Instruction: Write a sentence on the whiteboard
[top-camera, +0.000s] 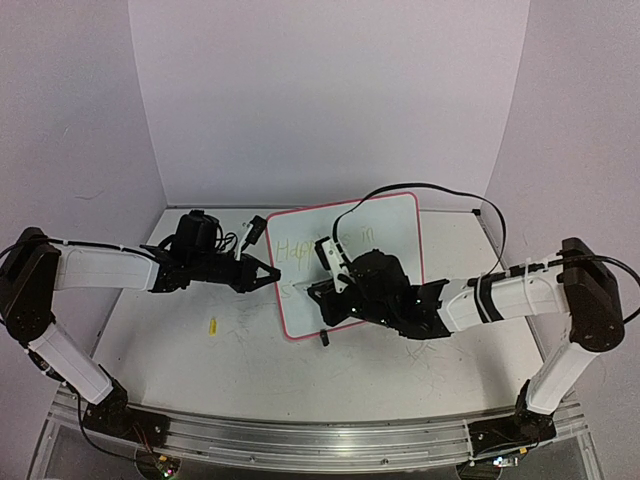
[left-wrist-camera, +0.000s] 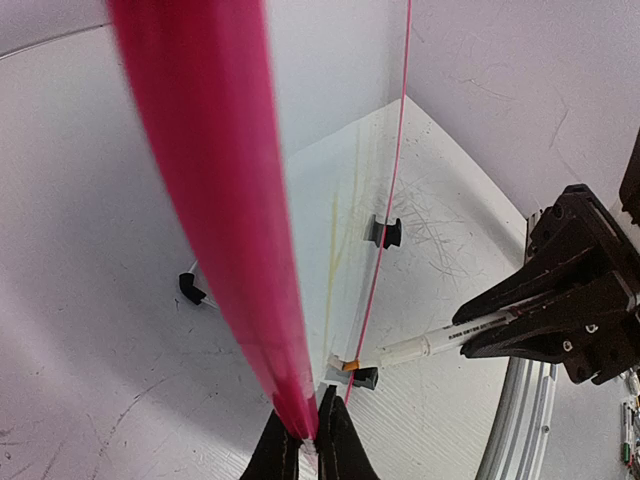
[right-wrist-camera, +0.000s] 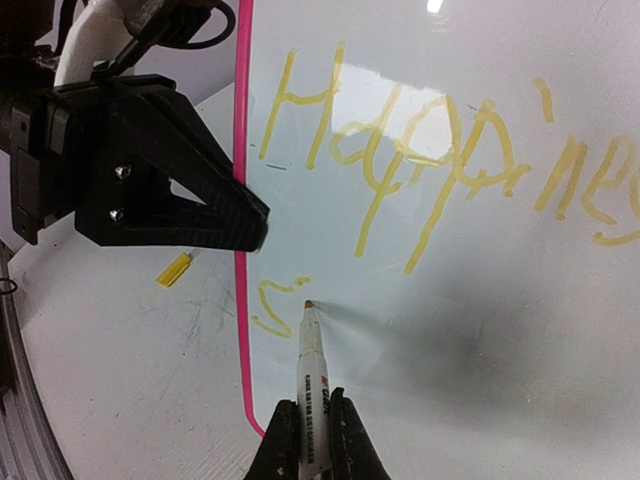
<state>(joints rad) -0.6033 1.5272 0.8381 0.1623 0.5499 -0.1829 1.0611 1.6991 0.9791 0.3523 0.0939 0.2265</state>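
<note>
the whiteboard on the desk looks light, stiff and slippery, best held by its pink rim, where the left hand is pinched shut, while the right hand squeezes a marker touching it.

This is a robotics lab bench. The left arm and the right arm stand bolted to a metal rail at the edge of a white table (scuffed all over with grey scratches). Plain pale panels wall it in, and a black cable loops across it.
</note>
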